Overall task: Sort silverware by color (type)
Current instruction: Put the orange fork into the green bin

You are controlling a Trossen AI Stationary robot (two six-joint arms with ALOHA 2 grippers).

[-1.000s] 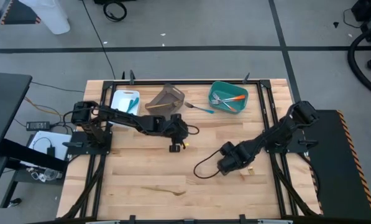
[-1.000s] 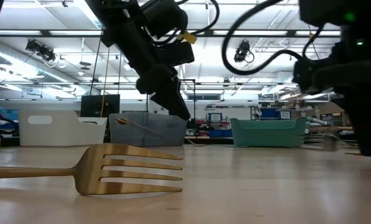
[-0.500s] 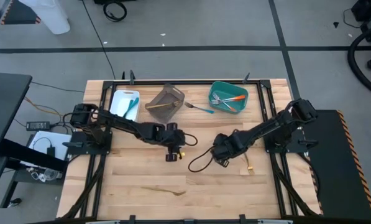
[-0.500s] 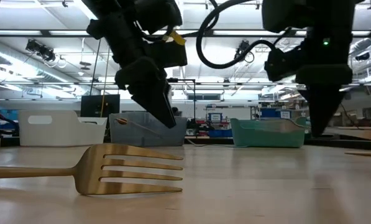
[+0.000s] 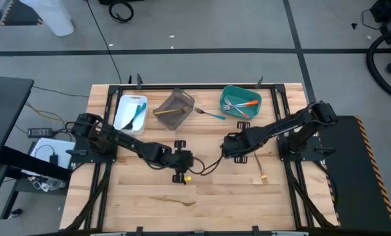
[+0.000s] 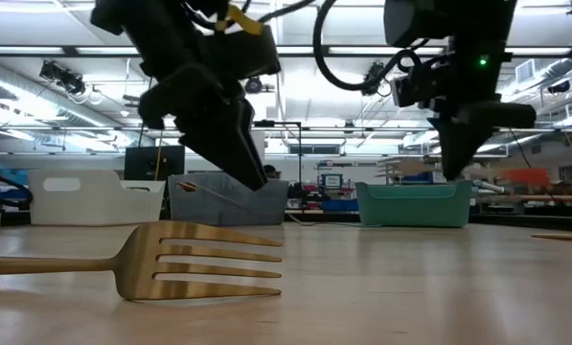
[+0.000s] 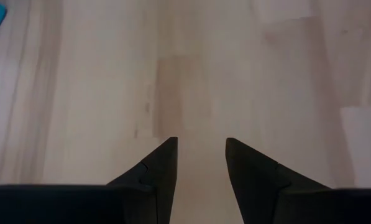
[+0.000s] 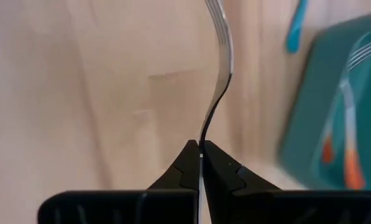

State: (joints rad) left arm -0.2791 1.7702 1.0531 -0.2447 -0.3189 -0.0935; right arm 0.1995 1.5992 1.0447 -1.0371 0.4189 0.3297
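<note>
Pinching thin metal fork [image 8: 217, 93] edge-on: R gripper [image 8: 201, 163] (L gripper [image 7: 201, 155] agape, empty).

A gold metal fork [image 5: 172, 200] lies flat near the table's front edge, tines forward in the low view. Another small tan piece [image 5: 261, 173] lies toward the right side. A blue-handled fork [image 5: 210, 115] rests between two bins. A metal fork [image 8: 217, 74], seen edge-on, is pinched by the shut right gripper [image 8: 200, 163]
</note>
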